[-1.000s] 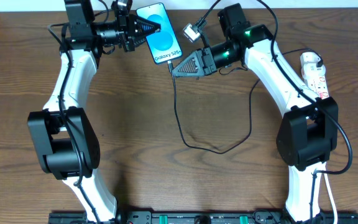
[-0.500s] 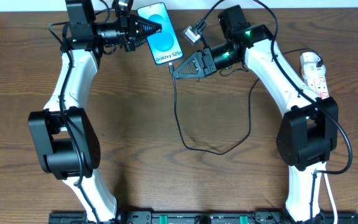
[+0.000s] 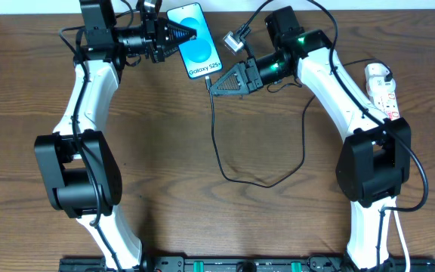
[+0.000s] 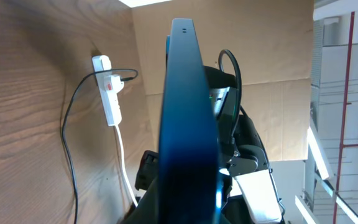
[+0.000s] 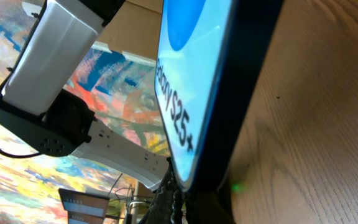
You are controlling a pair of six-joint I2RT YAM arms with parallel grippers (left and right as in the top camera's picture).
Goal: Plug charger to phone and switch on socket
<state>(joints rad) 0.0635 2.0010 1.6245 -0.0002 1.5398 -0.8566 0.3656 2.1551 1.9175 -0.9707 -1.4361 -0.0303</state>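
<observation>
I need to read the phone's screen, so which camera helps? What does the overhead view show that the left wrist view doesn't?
Only overhead: the phone with its lit screen and Galaxy S25+ text, and the charger tip at its lower corner. Only left wrist: the phone's thin dark edge, and the socket end to end, no arm over it. Both: phone, socket, black charger cable, wooden table.

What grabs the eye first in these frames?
The bright blue phone at top centre of the overhead view, with the left gripper clamped on its left edge. Just below it, the right gripper holds the black cable at the phone's bottom end. A white power strip lies at far right.
</observation>
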